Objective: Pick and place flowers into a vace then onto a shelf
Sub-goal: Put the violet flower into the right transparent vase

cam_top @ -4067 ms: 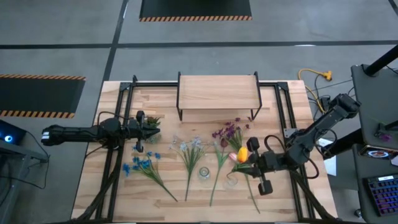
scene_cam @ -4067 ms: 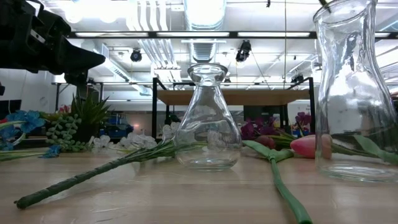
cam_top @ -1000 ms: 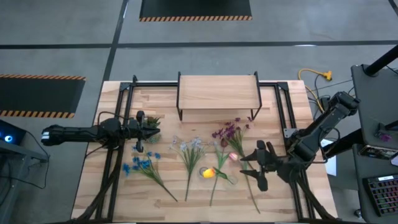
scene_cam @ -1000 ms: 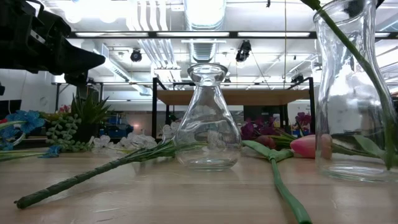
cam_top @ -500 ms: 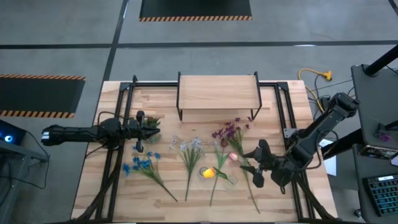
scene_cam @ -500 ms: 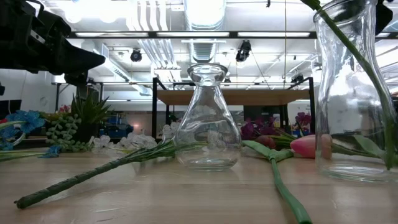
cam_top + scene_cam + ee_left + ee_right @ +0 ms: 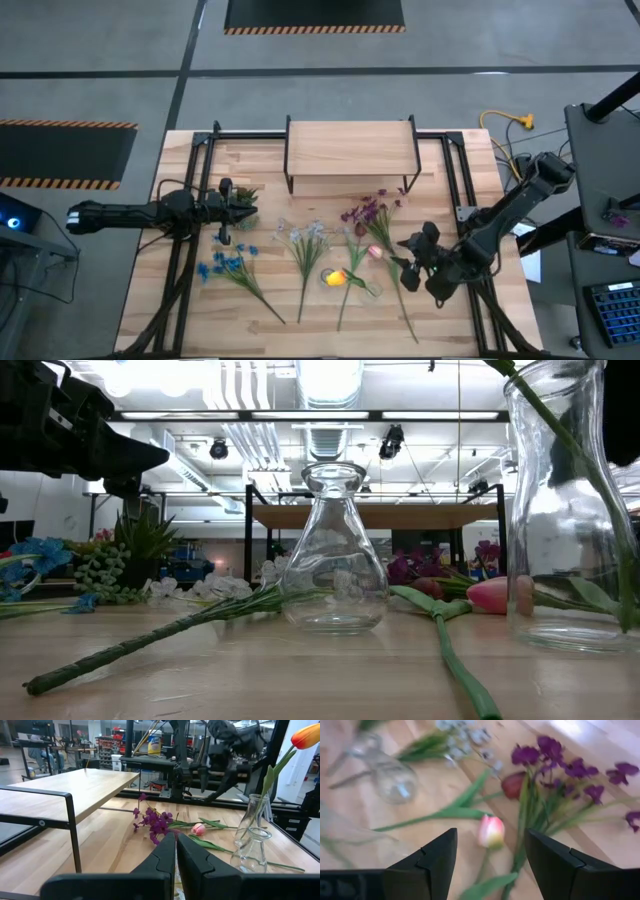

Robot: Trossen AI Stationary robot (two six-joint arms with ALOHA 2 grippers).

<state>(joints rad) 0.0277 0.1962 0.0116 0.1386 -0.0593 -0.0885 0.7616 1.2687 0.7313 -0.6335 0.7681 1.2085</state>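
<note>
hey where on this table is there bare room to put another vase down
Free patches: the shelf top, the front-left table corner below the blue flowers, and the front-right corner below the right claw. Crowded: the middle strip from the left claw across the stems and both glass vases.

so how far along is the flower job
Done: the yellow tulip stands in the tall vase. In hand: nothing; the right gripper hangs open over the pink tulip, and the left gripper waits shut. Left: the pink, purple flowers, white flowers and blue flowers lie on the table, and the shelf is bare.
</note>
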